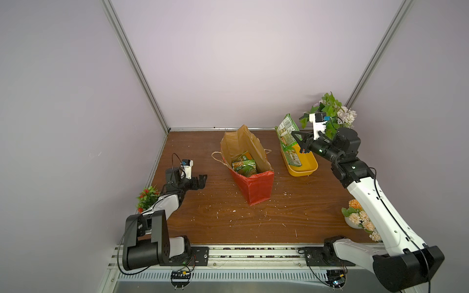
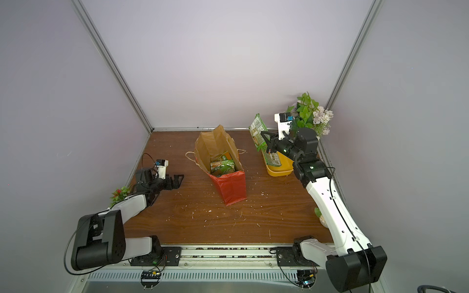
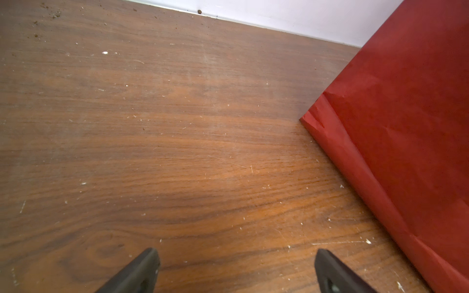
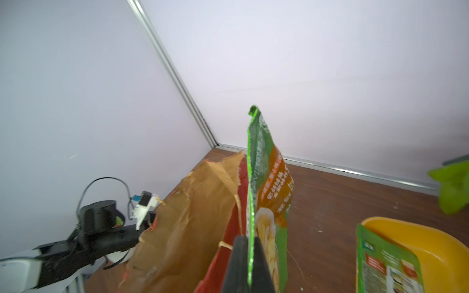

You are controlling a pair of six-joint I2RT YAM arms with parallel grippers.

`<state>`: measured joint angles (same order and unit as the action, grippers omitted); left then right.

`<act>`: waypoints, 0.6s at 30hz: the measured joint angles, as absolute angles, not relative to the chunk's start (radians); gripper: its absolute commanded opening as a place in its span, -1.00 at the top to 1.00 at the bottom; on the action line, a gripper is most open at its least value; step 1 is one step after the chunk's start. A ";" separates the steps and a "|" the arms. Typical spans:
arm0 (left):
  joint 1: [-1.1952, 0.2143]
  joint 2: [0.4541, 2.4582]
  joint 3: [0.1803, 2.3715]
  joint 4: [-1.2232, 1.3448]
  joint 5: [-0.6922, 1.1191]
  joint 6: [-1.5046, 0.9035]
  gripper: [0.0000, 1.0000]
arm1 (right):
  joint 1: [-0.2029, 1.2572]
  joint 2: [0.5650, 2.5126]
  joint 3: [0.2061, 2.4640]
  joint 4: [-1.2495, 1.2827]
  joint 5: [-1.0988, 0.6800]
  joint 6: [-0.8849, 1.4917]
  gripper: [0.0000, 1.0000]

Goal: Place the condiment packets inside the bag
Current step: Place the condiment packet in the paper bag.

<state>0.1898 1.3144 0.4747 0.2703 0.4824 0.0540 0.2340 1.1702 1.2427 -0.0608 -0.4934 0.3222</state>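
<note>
Toward the far edge of the worktop, about midway along it, stands the bag — red paper outside, brown kraft within, its mouth gaping, its rim ragged and torn, with beige twisted cord handles drooping at either side. Down inside it lie the condiment packets, glossy green with orange patches, crowded together; their number I cannot tell. Near the far right corner the right gripper has its jaws closed on the held packet, pinching one serrated green edge, so that the sachet stands nearly upright over the far end of the yellow tub. In the right wrist view its face shows a green top, an orange band with white print and a picture of pale yellow food. One spare packet, green with printed panels, lies in the tub against its wall. By the left edge the left gripper sits low over bare wood — jaws spread wide, gripping nothing, apart from the bag's red side.
</note>
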 measured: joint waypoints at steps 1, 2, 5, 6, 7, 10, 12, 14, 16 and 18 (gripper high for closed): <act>0.190 1.314 0.475 0.270 0.482 0.054 -0.97 | 0.248 1.171 1.256 -0.060 -0.509 0.326 1.00; 0.190 1.312 0.474 0.270 0.483 0.054 -0.98 | 0.263 1.171 1.270 -0.060 -0.523 0.330 1.00; 0.190 1.308 0.474 0.270 0.483 0.054 -0.98 | 0.319 1.177 1.314 -0.057 -0.554 0.339 1.00; 0.190 1.306 0.474 0.270 0.483 0.054 -0.97 | 0.339 1.182 1.328 -0.056 -0.561 0.342 1.00; 0.190 1.305 0.475 0.270 0.483 0.054 -0.97 | 0.362 1.188 1.345 -0.054 -0.568 0.342 1.00; 0.190 1.304 0.474 0.270 0.483 0.054 -0.98 | 0.428 1.215 1.382 -0.048 -0.571 0.348 1.00; 0.190 1.304 0.474 0.270 0.482 0.054 -0.97 | 0.470 1.239 1.399 -0.046 -0.567 0.350 1.00; 0.190 1.303 0.474 0.270 0.483 0.054 -0.97 | 0.506 1.266 1.409 -0.047 -0.558 0.354 1.00; 0.190 1.301 0.474 0.270 0.483 0.054 -0.97 | 0.540 1.300 1.411 -0.048 -0.538 0.356 1.00; 0.190 1.299 0.474 0.270 0.483 0.054 -0.97 | 0.561 1.333 1.411 -0.052 -0.516 0.356 1.00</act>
